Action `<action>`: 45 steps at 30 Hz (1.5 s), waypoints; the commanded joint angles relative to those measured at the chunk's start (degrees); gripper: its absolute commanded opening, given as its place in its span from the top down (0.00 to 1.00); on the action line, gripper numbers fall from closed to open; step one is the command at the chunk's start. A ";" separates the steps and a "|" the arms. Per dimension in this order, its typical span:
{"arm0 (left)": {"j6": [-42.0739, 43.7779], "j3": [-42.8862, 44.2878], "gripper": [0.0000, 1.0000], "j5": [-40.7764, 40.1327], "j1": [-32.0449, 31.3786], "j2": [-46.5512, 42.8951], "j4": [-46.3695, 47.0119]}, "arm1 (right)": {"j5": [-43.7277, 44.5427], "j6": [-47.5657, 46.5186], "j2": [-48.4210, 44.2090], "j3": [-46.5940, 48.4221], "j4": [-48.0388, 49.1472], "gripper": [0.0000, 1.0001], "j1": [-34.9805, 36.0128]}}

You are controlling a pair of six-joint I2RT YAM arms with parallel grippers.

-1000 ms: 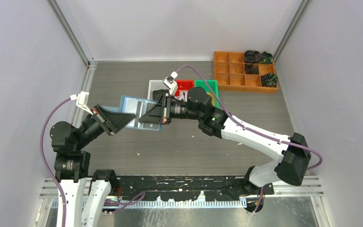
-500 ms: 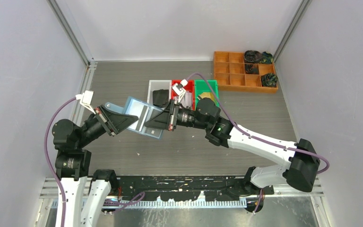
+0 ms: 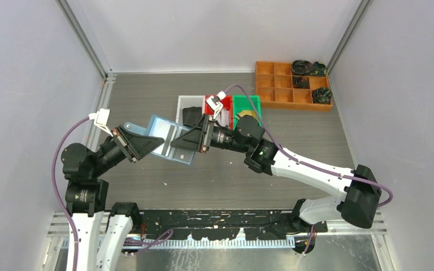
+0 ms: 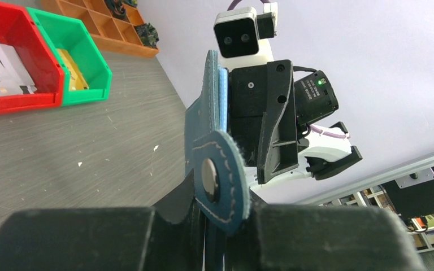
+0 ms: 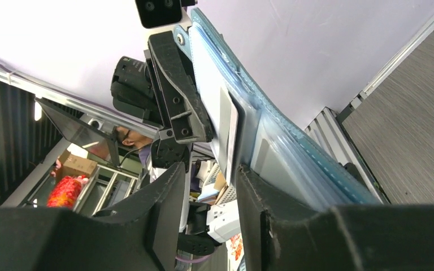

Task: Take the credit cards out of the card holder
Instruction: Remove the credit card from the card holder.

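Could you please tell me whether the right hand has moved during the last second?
Yes. The right hand has shifted slightly to the right.

The card holder (image 3: 159, 129) is seen to be built of translucent light-blue plastic sleeves with a soft gloss. Its outer cover and tab (image 4: 221, 180) appear as a matt, faintly fuzzy teal material sewn with white thread and fitted with a dull metal snap (image 4: 209, 176). A pale, smooth card (image 5: 231, 135) is shown among the sleeves, the fingers (image 5: 164, 214) of the right gripper (image 5: 210, 170) as matt black plastic with fine layer lines, the table (image 3: 147, 96) as matt grey scuffed wood-grain, and the red bin (image 4: 17, 104) and green bin (image 4: 85, 95) as glossy plastic.
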 commanded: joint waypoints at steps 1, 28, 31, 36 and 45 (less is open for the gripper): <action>0.30 3.42 0.87 2.28 -0.32 -1.62 4.28 | 2.92 -1.27 1.66 3.71 -3.64 0.55 0.14; 3.01 3.11 0.70 1.40 -0.32 -1.72 2.25 | 9.06 -2.23 1.50 1.50 2.80 0.99 3.89; 2.11 3.49 0.77 -0.45 -0.32 -1.76 2.33 | 8.96 -1.10 0.71 -0.58 5.56 0.99 3.88; 1.93 3.78 0.87 -3.18 -0.32 -2.16 1.84 | 10.07 0.17 -0.95 -3.97 9.13 0.99 3.87; 1.89 4.00 0.99 -5.28 -0.32 -2.37 1.31 | 10.58 2.49 -1.15 -6.83 13.36 0.99 3.89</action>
